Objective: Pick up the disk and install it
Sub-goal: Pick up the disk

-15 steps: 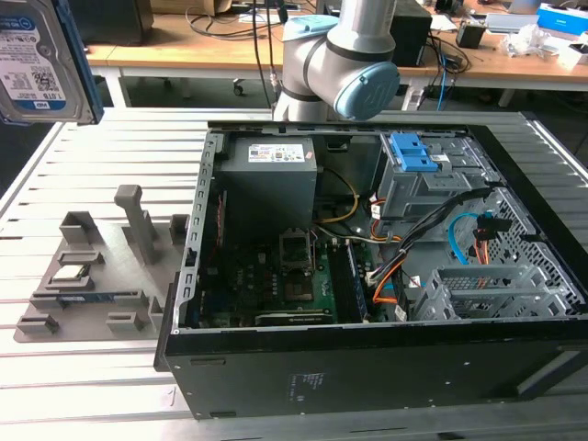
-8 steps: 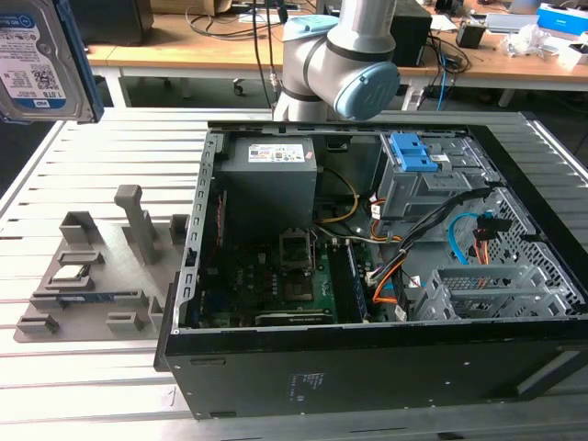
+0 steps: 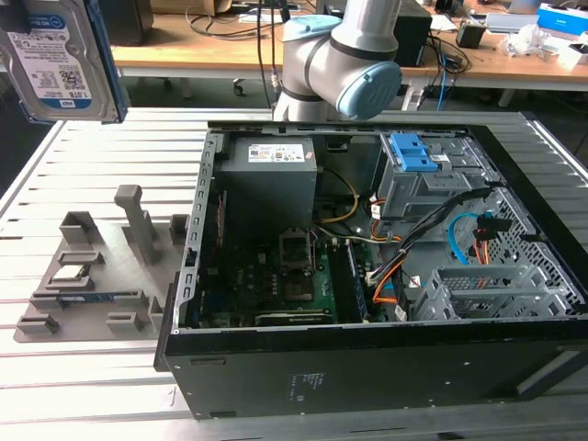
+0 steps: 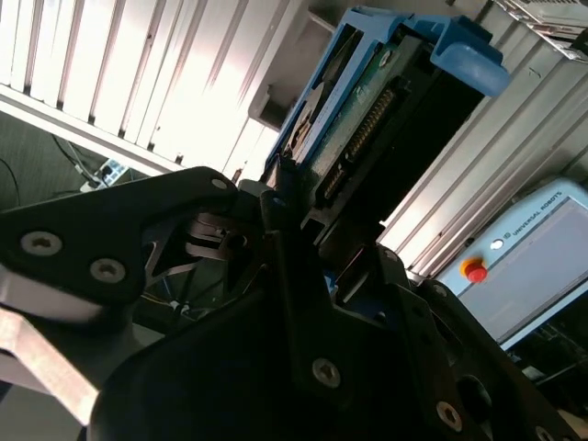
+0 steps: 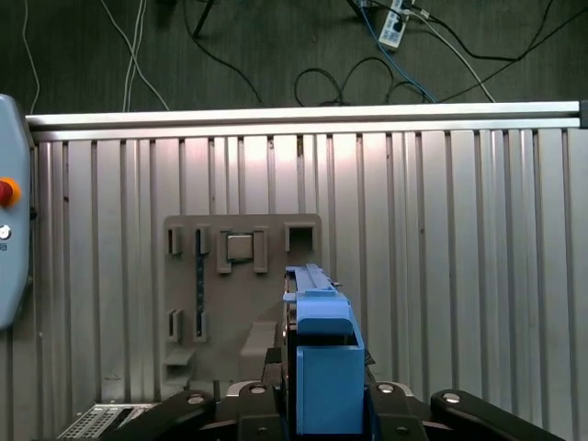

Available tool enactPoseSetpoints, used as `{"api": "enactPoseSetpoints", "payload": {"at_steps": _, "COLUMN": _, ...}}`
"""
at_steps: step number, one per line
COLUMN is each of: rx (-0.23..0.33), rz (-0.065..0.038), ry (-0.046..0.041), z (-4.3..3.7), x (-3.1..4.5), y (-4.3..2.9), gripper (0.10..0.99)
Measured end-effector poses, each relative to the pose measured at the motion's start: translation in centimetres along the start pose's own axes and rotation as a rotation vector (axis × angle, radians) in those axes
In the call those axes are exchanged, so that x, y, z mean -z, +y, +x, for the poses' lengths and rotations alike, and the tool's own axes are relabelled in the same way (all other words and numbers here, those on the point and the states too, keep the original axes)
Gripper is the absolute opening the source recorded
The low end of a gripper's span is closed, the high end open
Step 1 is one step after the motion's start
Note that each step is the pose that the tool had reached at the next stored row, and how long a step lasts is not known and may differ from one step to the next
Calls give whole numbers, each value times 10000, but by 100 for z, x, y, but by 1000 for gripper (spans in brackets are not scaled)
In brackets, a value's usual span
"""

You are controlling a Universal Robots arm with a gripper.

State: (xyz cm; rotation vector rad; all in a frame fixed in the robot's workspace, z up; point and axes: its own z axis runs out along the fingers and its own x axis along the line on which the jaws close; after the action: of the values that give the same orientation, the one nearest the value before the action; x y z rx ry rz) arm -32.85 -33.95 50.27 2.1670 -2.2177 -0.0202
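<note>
The jaws are clamped on the disk [image 4: 367, 119], its long axis running straight out from them, above the table [image 5: 441, 230] and well apart from the open case [image 3: 367, 367].

A robotics lab or workshop is indicated: a slotted aluminium table [image 5: 441, 239] carrying a grey fixture plate [image 5: 239, 276] is seen beneath the claw [image 5: 323, 413], with a teach pendant [image 5: 7, 248] and its red stop button [image 5: 5, 193] off to one side. An opened computer case [image 3: 367, 367] lies nearby, and cable-strewn wooden workbenches [image 3: 184, 50] are seen well beyond.
</note>
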Motion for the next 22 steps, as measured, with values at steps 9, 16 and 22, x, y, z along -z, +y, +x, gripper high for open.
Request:
{"api": "enactPoseSetpoints", "payload": {"at_steps": 9, "rx": 0, "rz": 1, "ry": -1, "z": -9, "x": 12, "y": -340, "gripper": 365}}
{"api": "enactPoseSetpoints", "payload": {"at_steps": 16, "rx": 0, "rz": 0, "ry": 0, "z": -21, "x": 28, "y": -739, "gripper": 365}}
{"api": "enactPoseSetpoints", "payload": {"at_steps": 22, "rx": 1, "rz": 0, "ry": 0, "z": -29, "x": 39, "y": -1008, "gripper": 365}}
